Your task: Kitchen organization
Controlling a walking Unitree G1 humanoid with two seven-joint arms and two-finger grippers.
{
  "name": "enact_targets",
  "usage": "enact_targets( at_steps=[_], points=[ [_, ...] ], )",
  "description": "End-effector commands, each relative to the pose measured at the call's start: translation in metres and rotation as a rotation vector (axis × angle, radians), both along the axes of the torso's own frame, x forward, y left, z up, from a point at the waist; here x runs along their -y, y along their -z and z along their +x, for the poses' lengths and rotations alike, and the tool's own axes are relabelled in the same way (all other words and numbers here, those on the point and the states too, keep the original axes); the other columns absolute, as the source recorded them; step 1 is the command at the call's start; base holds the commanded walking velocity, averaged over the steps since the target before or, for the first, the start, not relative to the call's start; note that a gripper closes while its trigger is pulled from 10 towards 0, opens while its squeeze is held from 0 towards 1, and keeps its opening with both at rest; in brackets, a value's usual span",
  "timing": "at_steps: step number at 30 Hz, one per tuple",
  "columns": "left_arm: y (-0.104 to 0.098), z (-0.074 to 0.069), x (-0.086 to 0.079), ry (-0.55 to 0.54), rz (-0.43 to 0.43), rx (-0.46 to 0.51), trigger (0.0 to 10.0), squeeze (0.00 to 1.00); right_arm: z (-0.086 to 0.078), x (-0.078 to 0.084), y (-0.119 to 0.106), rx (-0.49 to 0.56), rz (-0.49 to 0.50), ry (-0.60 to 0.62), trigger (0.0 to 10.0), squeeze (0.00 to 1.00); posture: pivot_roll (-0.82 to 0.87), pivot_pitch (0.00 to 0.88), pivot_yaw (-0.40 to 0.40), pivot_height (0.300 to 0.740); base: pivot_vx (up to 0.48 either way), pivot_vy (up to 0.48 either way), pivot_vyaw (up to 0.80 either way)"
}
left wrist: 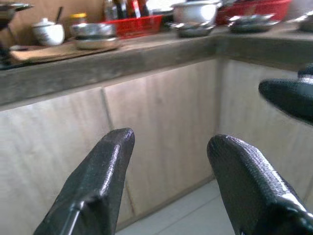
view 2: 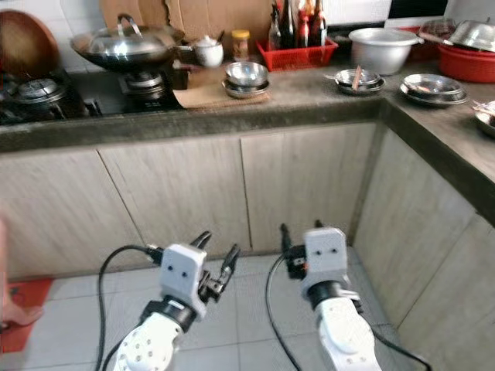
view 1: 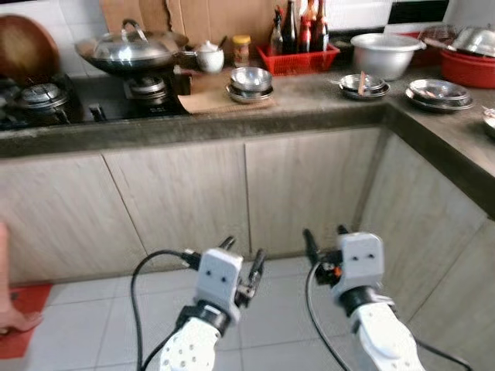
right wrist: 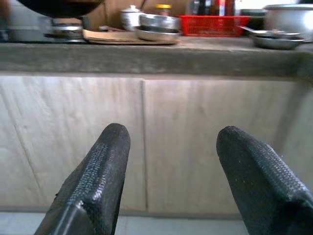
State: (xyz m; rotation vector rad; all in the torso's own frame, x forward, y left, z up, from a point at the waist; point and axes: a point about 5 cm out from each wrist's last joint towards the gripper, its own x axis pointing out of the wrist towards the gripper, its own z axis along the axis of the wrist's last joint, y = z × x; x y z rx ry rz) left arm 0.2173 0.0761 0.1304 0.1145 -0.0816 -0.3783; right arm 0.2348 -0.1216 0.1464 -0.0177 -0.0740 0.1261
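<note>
Nearest the head camera, at 6 o'clock, both arms are raised over the tiled floor (view 1: pixel 93 325). The left gripper (view 1: pixel 242 259) sits at about 6 o'clock and the right gripper (view 1: pixel 325 241) at about 5 o'clock. Each has its two black fingers spread apart with nothing between them, which the wrist views confirm: the left gripper's fingers (left wrist: pixel 102 171) and the right gripper's fingers (right wrist: pixel 98 171) both frame bare cabinet doors (view 1: pixel 309 185).

At 9 o'clock in the head view, a red mat (view 1: pixel 23 317) lies on the floor with a person's foot (view 1: pixel 17 318) on it; the wrist views miss this.

Farther off, the grey countertop (view 1: pixel 309 104) runs across and turns a corner at 2 o'clock. On it at 12 o'clock stacked steel bowls (view 1: pixel 250 83) rest on a wooden board (view 1: pixel 205 100), with a white teapot (view 1: pixel 209 56) and a lidded jar (view 1: pixel 241 48) behind. At 11 o'clock a lidded wok (view 1: pixel 131 50) sits on the gas stove (view 1: pixel 46 97). At 1 o'clock stand a red basket of bottles (view 1: pixel 298 56), a large metal basin (view 1: pixel 384 54) and steel plates (view 1: pixel 363 85); more steel plates (view 1: pixel 439 94) and a red tub (view 1: pixel 468 66) lie at 2 o'clock. The left wrist view also catches a finger of the right gripper at its edge.
</note>
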Motion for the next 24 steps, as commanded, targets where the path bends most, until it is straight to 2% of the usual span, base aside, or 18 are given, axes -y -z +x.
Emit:
enact_targets(
  at_steps=[1, 24],
  points=[
    [0.0010, -0.0003, 0.0015, -0.001, -0.002, -0.010, 10.0, 0.00, -0.0012, 0.0009, 0.0011, -0.004, 0.000, -0.002, 10.0, 0.00, 0.11, 0.043, -0.006, 0.740, 0.255, 0.000, 0.00],
    [-0.0002, 0.0017, 0.0022, 0.007, -0.004, 0.003, 10.0, 0.00, 0.0015, -0.0019, -0.0009, 0.012, -0.006, -0.021, 10.0, 0.00, 0.11, 0.019, -0.006, 0.740, 0.273, 0.000, 0.00]
  ],
)
